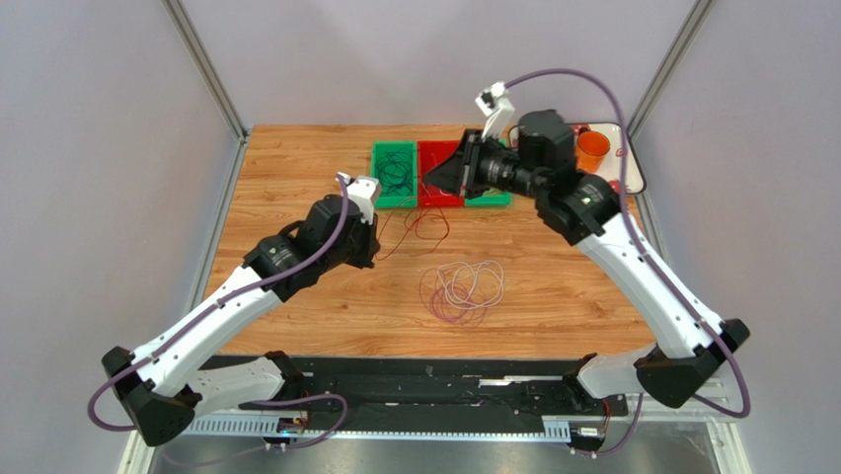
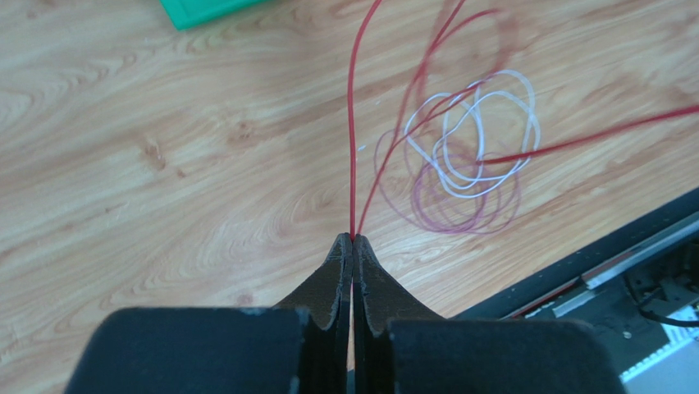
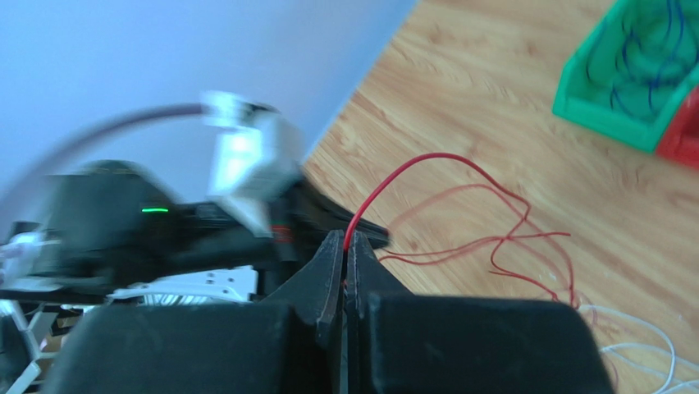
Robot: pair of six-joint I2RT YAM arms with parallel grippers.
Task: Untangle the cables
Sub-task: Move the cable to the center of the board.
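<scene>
Red cable [image 2: 351, 123]: thin, gripped at 2 spots.
Left fingers [image 2: 335, 283]: closed tight on it.
Right fingers [image 3: 328, 275]: closed tight on it.
White cable [image 2: 484, 139]: loose on desk [image 2: 164, 164].

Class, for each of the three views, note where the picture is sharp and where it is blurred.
Top external: evenly lit, sharp except for the blurred right arm. Left wrist: left tool and white cable crisp, far loops of the red cable soft. Right wrist: left arm smeared by blur, red cable at the right tool sharp.
</scene>
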